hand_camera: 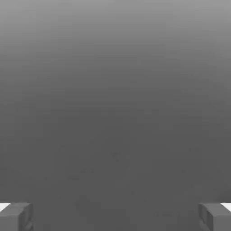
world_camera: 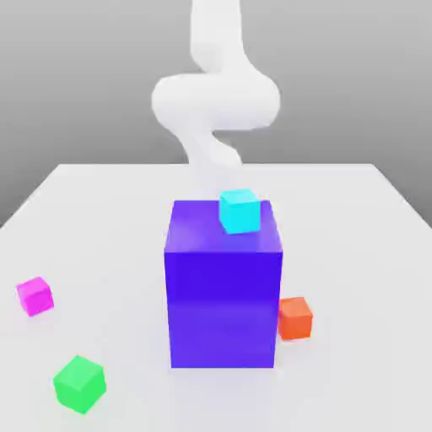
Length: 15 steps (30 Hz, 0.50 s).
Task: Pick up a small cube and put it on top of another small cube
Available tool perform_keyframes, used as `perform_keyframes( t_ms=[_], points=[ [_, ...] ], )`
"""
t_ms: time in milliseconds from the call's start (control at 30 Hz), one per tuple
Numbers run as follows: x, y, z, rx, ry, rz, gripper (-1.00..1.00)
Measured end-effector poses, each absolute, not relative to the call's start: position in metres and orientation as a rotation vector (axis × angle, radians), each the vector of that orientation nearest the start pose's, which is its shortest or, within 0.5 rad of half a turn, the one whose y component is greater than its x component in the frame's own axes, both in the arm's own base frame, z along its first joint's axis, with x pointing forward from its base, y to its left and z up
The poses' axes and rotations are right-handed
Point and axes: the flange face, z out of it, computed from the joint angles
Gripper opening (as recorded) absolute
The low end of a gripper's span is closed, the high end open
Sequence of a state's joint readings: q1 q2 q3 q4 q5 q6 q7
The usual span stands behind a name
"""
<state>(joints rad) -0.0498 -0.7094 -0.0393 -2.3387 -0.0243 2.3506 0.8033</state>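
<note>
**Arm partly hidden behind big block**

Ext. view: the white arm [world_camera: 215,105] is blurred and its lower part is hidden behind the blue-purple block [world_camera: 224,295]. The small magenta cube [world_camera: 35,296] lies on the bench [world_camera: 363,253], well apart at the ext. view's left. Hand view: the gripper [hand_camera: 115,216] is spread wide w/ nothing between the fingertips [hand_camera: 16,216], which are cut off at the frame edge.

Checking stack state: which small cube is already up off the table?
The cyan cube: it sits on top of the big blue-purple block. The magenta, green and orange cubes rest on the table.
</note>
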Motion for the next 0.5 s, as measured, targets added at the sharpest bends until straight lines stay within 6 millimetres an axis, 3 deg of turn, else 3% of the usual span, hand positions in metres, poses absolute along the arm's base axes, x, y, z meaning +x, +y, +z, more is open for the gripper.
perform_keyframes(
  t_ms=[100,233,367,500],
  points=[
    [0.408,-0.093,0.601,-2.486,1.333,-0.861,0.00],
    [0.417,-0.166,0.516,-2.483,1.552,-0.716,0.00],
    [0.400,-0.234,0.429,-2.445,1.765,-0.553,0.00],
    [0.357,-0.290,0.343,-2.373,1.966,-0.375,0.00]
  ],
)
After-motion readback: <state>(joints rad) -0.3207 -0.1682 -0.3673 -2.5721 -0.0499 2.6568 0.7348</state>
